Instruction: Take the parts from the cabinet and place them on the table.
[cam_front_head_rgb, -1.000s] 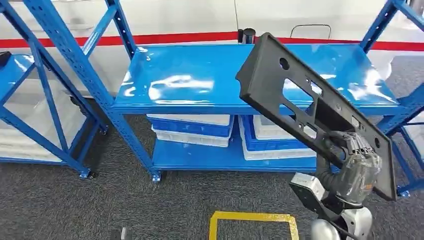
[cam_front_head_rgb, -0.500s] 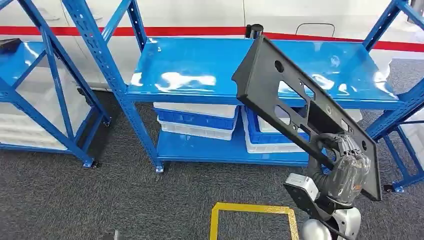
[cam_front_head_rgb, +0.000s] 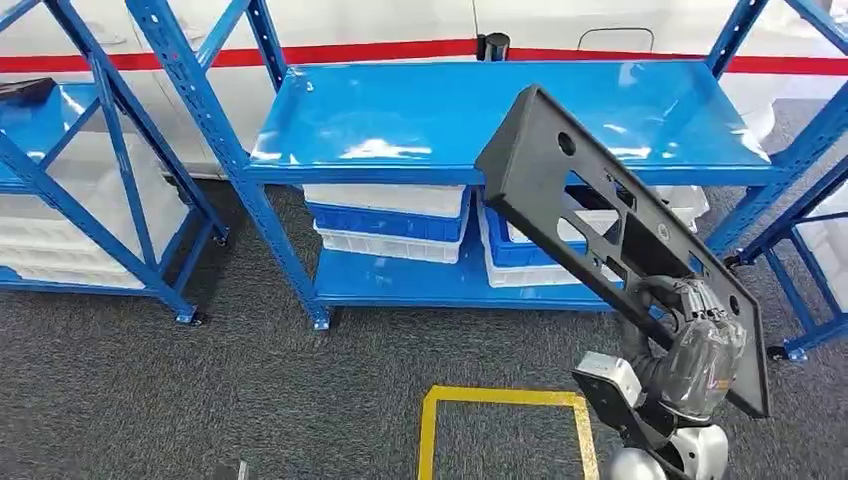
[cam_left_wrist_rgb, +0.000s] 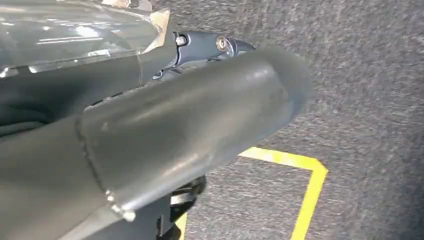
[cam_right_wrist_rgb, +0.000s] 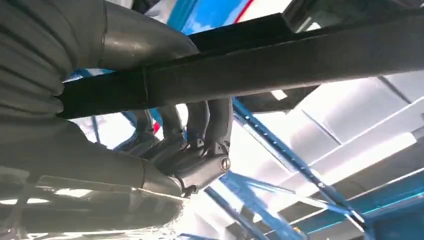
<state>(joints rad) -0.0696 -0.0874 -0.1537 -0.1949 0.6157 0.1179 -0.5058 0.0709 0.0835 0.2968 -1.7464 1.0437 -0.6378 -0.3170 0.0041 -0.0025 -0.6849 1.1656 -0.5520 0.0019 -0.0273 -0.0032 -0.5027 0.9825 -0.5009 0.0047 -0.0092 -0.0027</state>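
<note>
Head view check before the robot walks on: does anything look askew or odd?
The long black plastic panel with cutouts slants steeply; the right hand grips only its lower end, so most juts unsupported toward the blue metal shelf.

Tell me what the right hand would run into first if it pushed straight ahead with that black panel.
Probably the blue shelf: the right hand holds the black panel, whose upper end already overlaps its front edge. Depth is unclear, so that's a guess.
</note>
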